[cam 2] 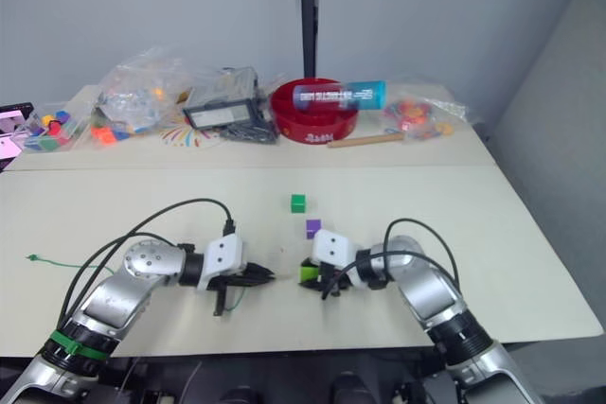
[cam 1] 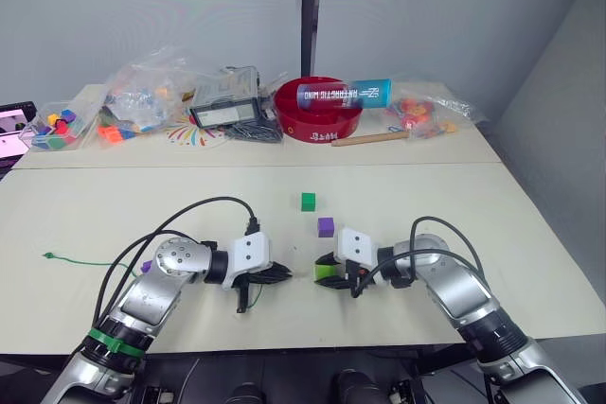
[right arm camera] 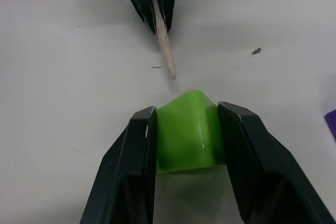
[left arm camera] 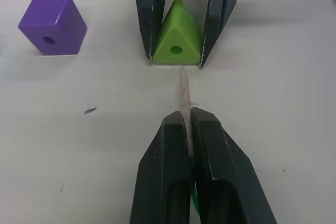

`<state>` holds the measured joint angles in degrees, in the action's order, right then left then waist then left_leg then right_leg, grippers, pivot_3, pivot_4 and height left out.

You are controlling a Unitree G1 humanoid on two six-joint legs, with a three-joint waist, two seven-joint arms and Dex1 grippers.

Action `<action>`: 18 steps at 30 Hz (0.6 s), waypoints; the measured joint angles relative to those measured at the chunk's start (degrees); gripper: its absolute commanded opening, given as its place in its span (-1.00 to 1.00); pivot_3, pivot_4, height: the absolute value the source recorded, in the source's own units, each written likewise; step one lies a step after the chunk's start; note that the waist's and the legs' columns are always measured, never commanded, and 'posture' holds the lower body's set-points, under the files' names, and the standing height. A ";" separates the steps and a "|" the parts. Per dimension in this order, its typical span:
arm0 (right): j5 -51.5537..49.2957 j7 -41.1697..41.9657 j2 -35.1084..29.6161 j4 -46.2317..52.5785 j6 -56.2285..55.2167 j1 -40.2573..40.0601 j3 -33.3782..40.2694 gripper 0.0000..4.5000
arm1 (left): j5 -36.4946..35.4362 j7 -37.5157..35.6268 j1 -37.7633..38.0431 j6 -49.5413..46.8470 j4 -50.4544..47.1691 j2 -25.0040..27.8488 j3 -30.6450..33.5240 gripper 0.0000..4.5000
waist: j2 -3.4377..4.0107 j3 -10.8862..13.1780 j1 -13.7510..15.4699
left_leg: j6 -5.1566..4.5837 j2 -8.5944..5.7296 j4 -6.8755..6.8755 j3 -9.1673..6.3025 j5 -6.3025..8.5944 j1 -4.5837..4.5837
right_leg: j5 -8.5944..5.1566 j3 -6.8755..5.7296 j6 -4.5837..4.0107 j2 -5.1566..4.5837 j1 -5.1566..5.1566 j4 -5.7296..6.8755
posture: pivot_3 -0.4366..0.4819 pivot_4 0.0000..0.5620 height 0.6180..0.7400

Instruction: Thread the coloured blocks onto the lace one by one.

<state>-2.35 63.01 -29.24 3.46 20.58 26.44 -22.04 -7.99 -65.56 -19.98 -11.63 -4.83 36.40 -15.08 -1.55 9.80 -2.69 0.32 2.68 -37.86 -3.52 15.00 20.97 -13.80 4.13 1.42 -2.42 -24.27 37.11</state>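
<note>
The left gripper was clamped on the lace's pale tip, which pointed at 12 o'clock straight toward the hole of the light green block. The right gripper gripped that block just beyond.

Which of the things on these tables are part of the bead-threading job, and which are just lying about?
In the job:
light green block, held by the right gripper
lace tip, held by the left gripper
purple block
dark green block

Lying about:
red bowl
blue can
plastic bags of toy pieces
wooden stick
</note>
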 measured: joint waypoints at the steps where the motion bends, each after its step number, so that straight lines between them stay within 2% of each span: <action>1: 0.00 0.01 0.00 0.12 0.22 -0.01 -0.02 -0.43 | 0.02 0.15 -0.03 -0.55 -0.39 -0.10 -0.11 -1.00 | 0.00 0.00 0.00 | 0.00 0.00 0.00 0.00 0.00 0.00 | 0.00 0.00 0.00 0.00 0.00 0.00 | -0.05 -0.47 0.85; 18: 0.02 0.04 0.07 1.33 2.24 -0.01 -0.28 -0.43 | 1.36 0.95 -2.61 -6.08 -2.47 -0.36 -2.96 -1.00 | 0.00 0.00 0.01 | 0.00 0.00 0.00 -0.01 0.00 0.00 | 0.00 0.00 0.00 0.00 0.00 0.00 | -0.05 -0.47 0.85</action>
<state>-2.33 63.05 -29.17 4.79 22.81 26.43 -22.32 -6.64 -64.61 -22.60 -17.71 -7.31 36.04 -18.04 -1.55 9.80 -2.68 0.32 2.68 -37.86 -3.53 14.99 20.97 -13.80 4.13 1.42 -2.42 -24.26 37.11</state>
